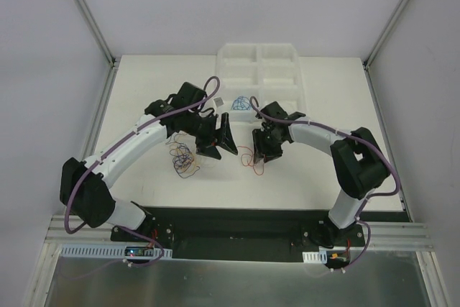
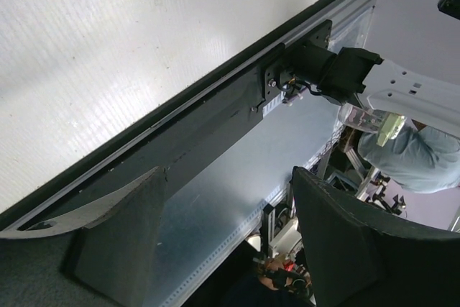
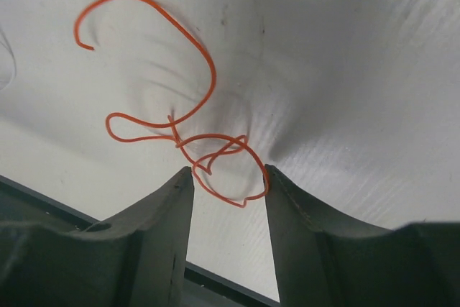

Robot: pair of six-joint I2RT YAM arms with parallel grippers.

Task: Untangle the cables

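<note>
R tool (image 3: pixel 228 170) is straddling red cable (image 3: pixel 175 129) loop on tabletop (image 3: pixel 345 48), jaws apart, not gripping; L tool (image 2: pixel 226 172) is gaping, released.

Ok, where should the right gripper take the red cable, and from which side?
On the red cable, grip the small bunched loops where its strands cross, coming straight down from above. It lies flat on the table, and the right gripper has its open jaws on either side of that bunch. The long single arc beyond probably offers less to catch.
</note>
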